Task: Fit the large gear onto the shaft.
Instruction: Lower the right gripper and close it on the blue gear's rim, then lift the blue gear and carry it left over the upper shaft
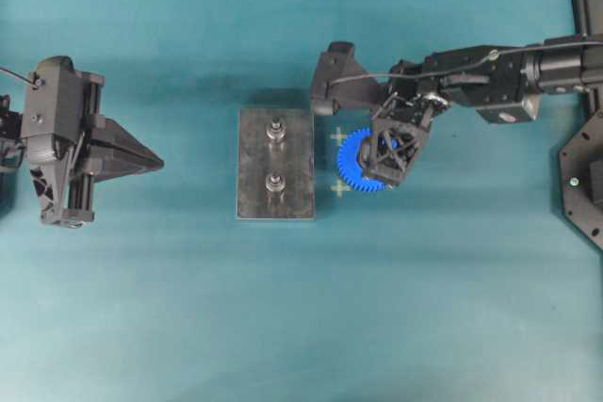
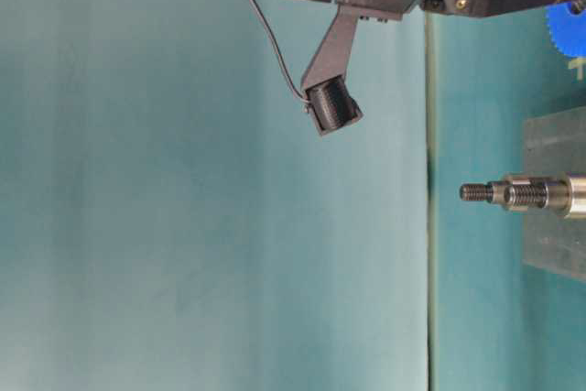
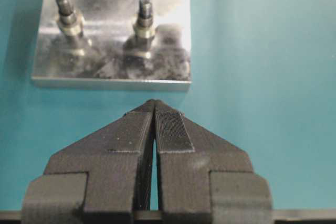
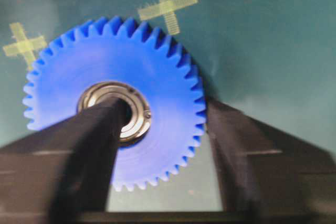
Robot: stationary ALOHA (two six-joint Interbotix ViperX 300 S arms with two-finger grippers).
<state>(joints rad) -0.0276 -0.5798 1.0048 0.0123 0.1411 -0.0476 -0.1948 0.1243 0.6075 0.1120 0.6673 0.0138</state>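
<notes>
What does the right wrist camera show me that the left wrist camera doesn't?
Only the right wrist view shows the whole blue gear with its metal bearing, and the right gripper straddling it: one finger over the bearing, the other at the toothed rim.

Only the left wrist view shows the grey plate with both pegs bare, and the left gripper shut and empty, short of the plate.

Both show the teal table, the two tape crosses, and some of the gear.
</notes>
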